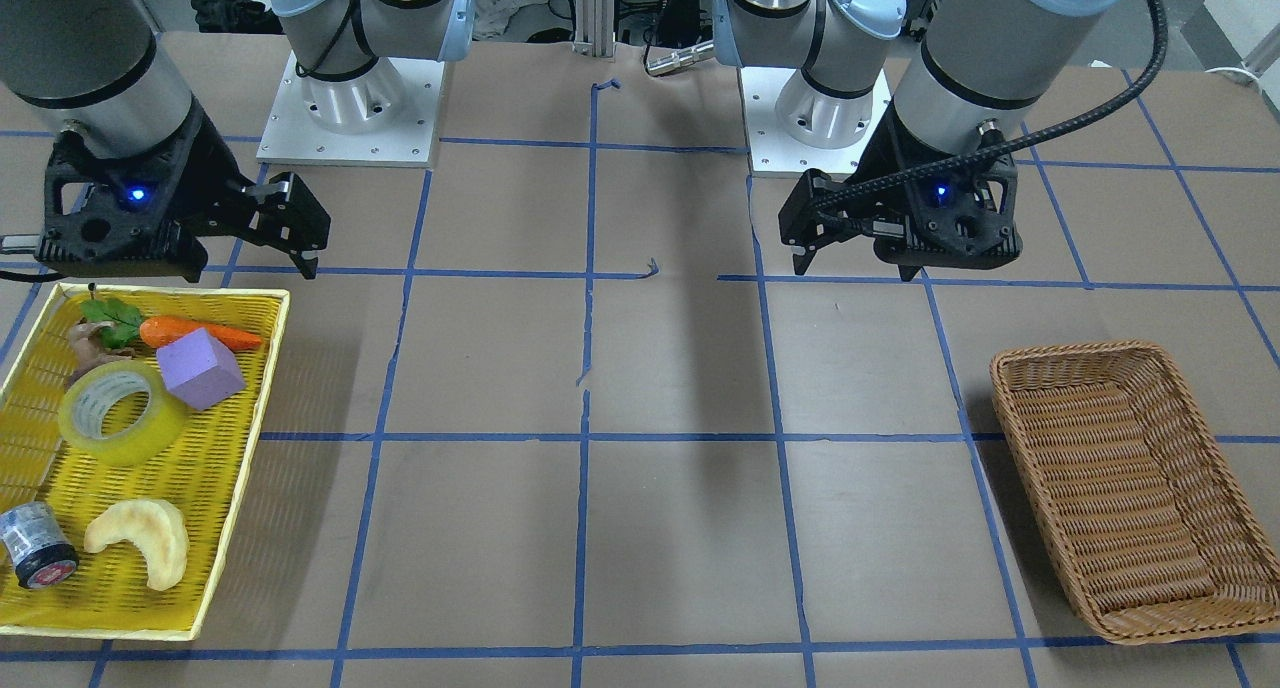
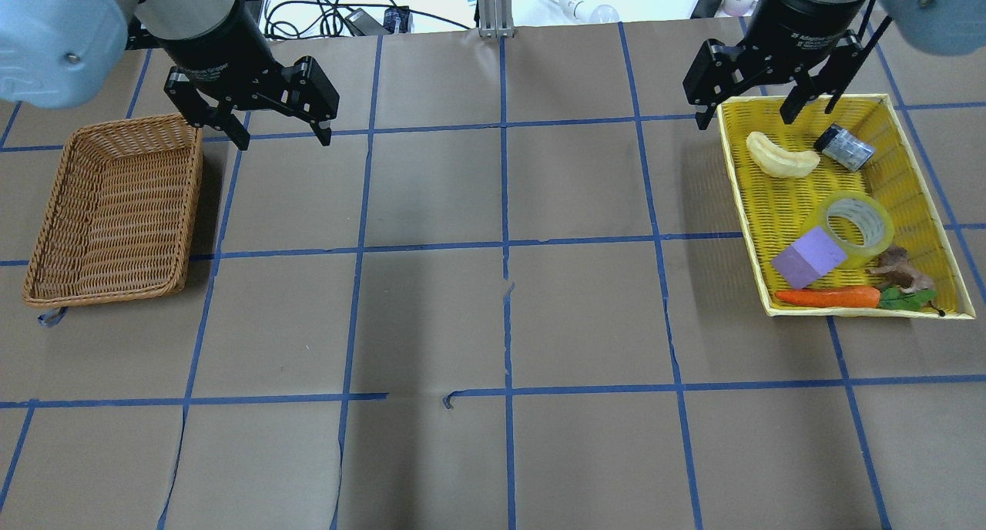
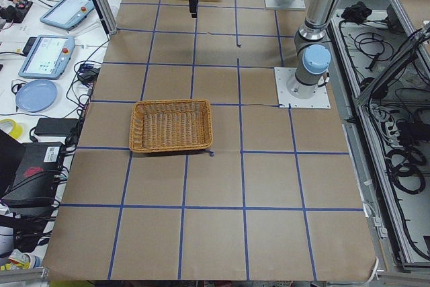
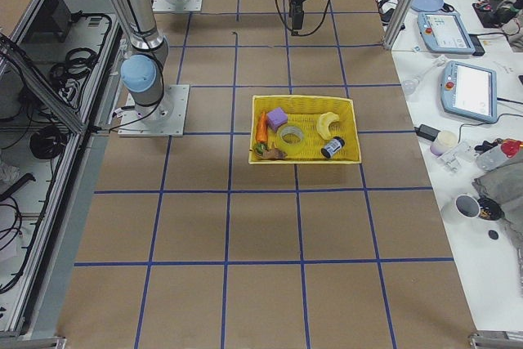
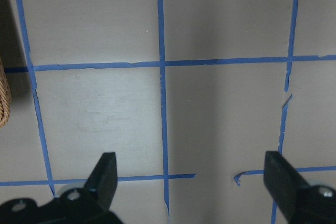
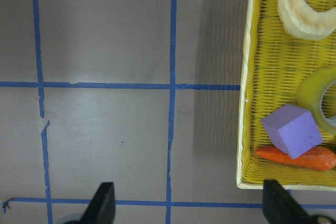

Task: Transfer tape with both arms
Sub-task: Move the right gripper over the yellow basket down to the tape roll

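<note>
Finding left gripper (image 2: 286, 140) hanging over the tabletop's (image 2: 585, 322) left half, jaws spread wide, gripping and touching nothing. Finding right gripper (image 2: 743, 120) equally wide apart and empty, hovering above the yellow tray's (image 2: 742, 206) edge. Recording tape (image 2: 864, 256) lying flat inside that tray, in the tabletop's right half, axis standing upright, hole facing up.

Tape (image 1: 135, 438) lies flat in yellow tray (image 1: 210, 473), purple cube (image 1: 200, 368) at its 2 o'clock, probably touching. Right gripper (image 1: 248, 248) 10 o'clock, left gripper (image 1: 855, 263) 1 o'clock, jaws spread. Wicker basket (image 1: 1110, 448) 4 o'clock.
</note>
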You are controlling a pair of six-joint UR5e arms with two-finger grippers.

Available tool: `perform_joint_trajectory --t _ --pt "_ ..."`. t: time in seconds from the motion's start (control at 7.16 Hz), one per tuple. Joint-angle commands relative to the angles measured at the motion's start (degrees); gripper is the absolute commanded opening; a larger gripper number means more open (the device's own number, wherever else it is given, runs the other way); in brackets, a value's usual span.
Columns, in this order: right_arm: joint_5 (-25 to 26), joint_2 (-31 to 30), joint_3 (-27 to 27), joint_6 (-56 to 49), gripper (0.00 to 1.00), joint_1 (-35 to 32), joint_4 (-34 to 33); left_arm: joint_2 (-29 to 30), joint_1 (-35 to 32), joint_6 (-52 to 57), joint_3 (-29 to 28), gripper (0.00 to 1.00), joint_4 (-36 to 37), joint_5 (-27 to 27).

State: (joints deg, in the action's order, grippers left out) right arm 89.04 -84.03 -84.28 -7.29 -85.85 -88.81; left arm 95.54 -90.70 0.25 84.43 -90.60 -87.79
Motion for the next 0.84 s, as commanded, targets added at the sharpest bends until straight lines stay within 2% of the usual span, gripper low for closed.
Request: perform_joint_trajectory --t 0.0,0.28,0.56,0.7 --pt "-0.01 0.7 -0.17 -11.45 1.0 4.87 -0.31 0.0 -0.09 0.28 -0.06 1.0 0.07 -0.1" --pt "-0.62 2.63 -2.01 -25.07 1.0 13.47 -1.62 0.0 -0.35 -0.15 0.03 1.0 0.16 -0.19" --pt "-0.54 6.22 -6.39 -40.19 1.0 22.17 -10.55 0.09 -0.53 -0.6 0.03 1.0 0.16 -0.1" --pt "-0.53 9.29 -7.98 -44.52 1.0 24.3 -16.86 0.09 -0.62 -0.6 0.03 1.0 0.16 -0.1"
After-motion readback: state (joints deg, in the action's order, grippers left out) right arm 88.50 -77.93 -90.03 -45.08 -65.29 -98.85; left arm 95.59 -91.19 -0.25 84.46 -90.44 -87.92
